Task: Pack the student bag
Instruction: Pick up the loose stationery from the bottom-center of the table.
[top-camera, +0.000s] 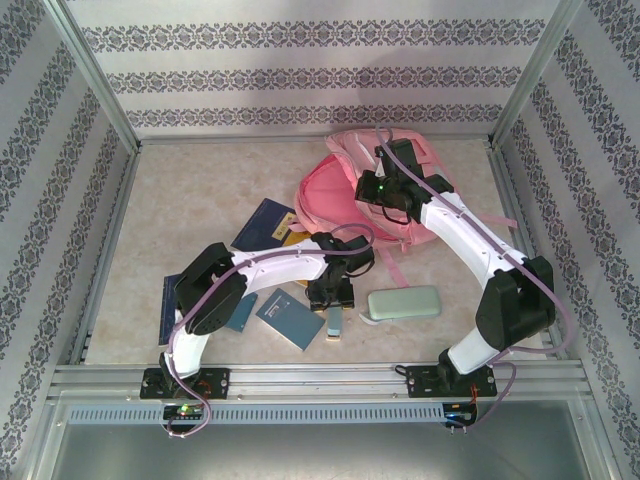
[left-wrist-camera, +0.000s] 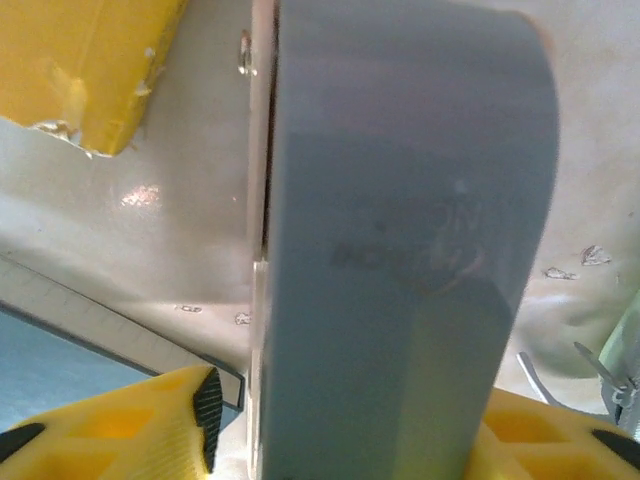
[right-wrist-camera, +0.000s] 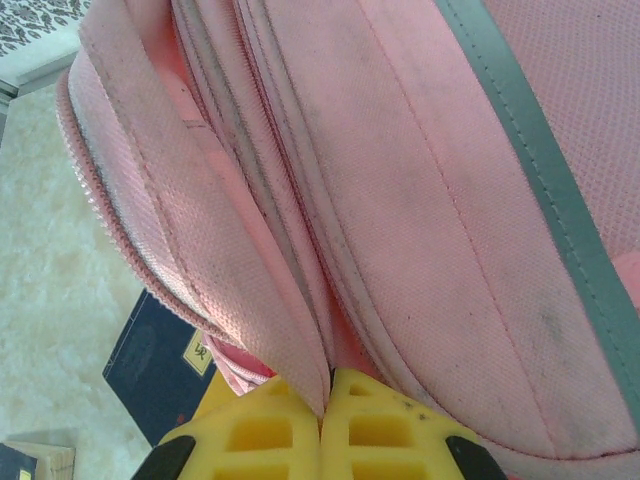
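The pink student bag (top-camera: 340, 190) lies at the back of the table, its mouth facing the books. My right gripper (top-camera: 385, 192) is shut on a fold of the bag's pink fabric (right-wrist-camera: 300, 330), which runs down into the closed yellow jaws of that gripper (right-wrist-camera: 325, 390). My left gripper (top-camera: 334, 298) hangs over the table's front middle, around a grey-blue stapler. The stapler fills the space between the yellow fingers of the left gripper (left-wrist-camera: 350, 400). A narrow gap shows between the left finger pad (left-wrist-camera: 208, 400) and the stapler's side; the right finger lies against its other side.
A pale green pencil case (top-camera: 403, 303) lies right of the left gripper. Blue books lie at the front (top-camera: 290, 318), far left (top-camera: 170, 305) and by the bag (top-camera: 265, 225), over a yellow book (top-camera: 297, 238). Metal frame rails edge the table.
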